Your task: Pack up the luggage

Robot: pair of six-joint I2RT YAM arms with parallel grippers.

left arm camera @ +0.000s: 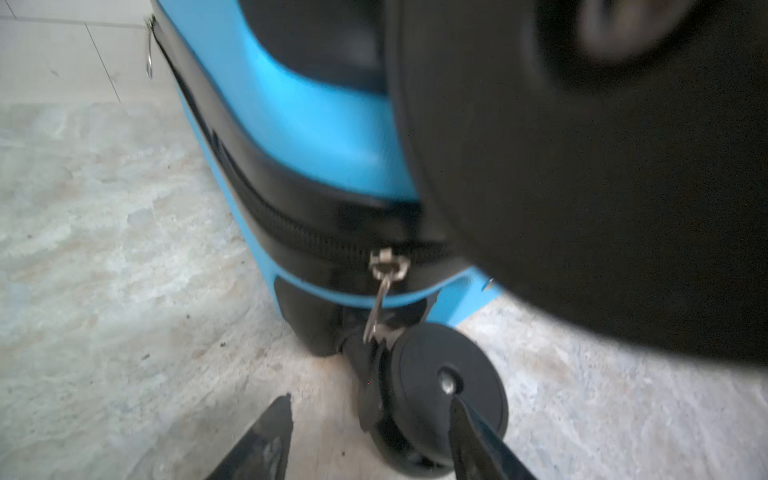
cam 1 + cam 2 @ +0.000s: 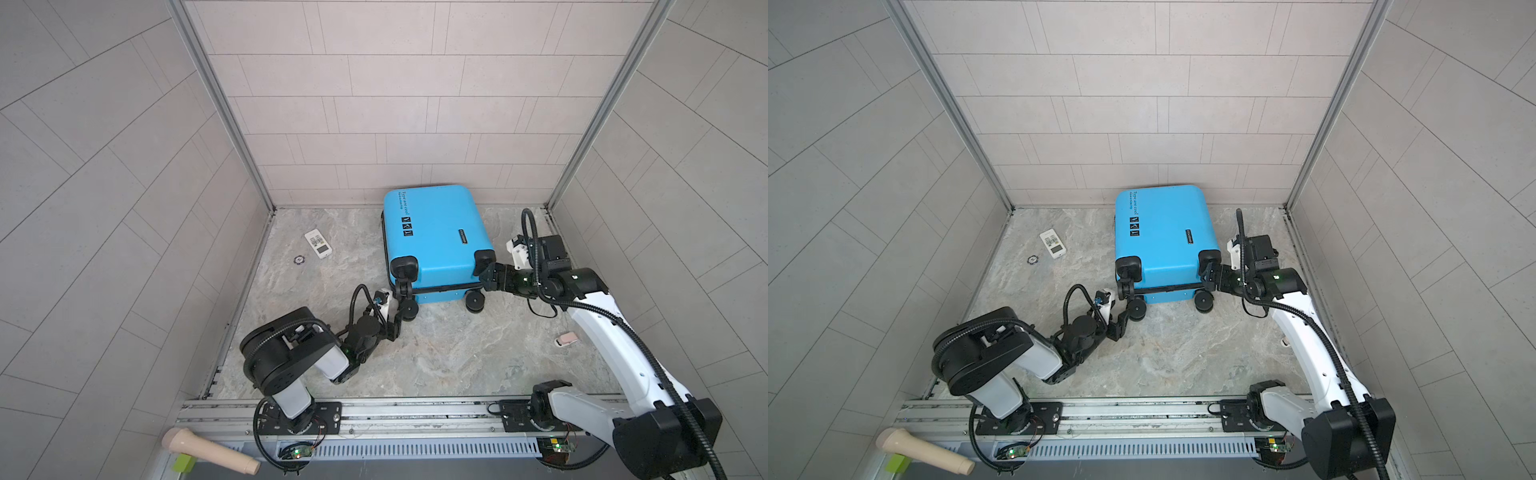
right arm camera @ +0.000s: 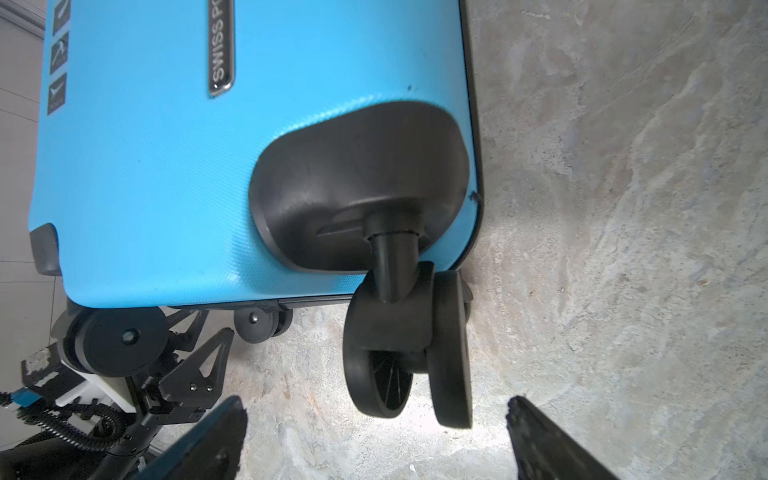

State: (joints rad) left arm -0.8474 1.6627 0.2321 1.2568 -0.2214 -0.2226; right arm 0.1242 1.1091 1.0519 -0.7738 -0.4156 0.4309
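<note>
Room: grey tiled walls (image 2: 395, 83) on three sides with aluminium corner posts. The floor (image 2: 436, 353) is a marbled stone-look slab, a bit scuffed, and the arm-base rail (image 2: 415, 411) runs along the near edge.

The luggage (image 2: 436, 237) lies flat on the floor, shells together. Its wheel end faces both sets of jaws and its far end is up at the back wall.

Right gripper (image 3: 374, 401): I see the jaws spread wide and holding nothing. One upper corner wheel (image 3: 407, 345) sits just ahead of the tips, roughly centred in the gap.

Left gripper (image 1: 370, 399): jaws apart, with bare floor showing between them. The lower corner wheel (image 1: 449, 395) is at one fingertip, and I can't tell if it's touching. The zipper pull (image 1: 384, 286) hangs just beyond the gap, off the black zipper band (image 1: 266, 199).

Loose items:
- A beige handle-shaped thing (image 2: 208, 451) and a green block (image 2: 184, 462) sit well behind the left jaws, past the rail.
- A white remote (image 2: 318, 244) and a small dark disc (image 2: 299, 259) lie well off to the outer side of the left jaws.
- A small pink object (image 2: 566, 338) lies behind the right jaws, beside that arm.
</note>
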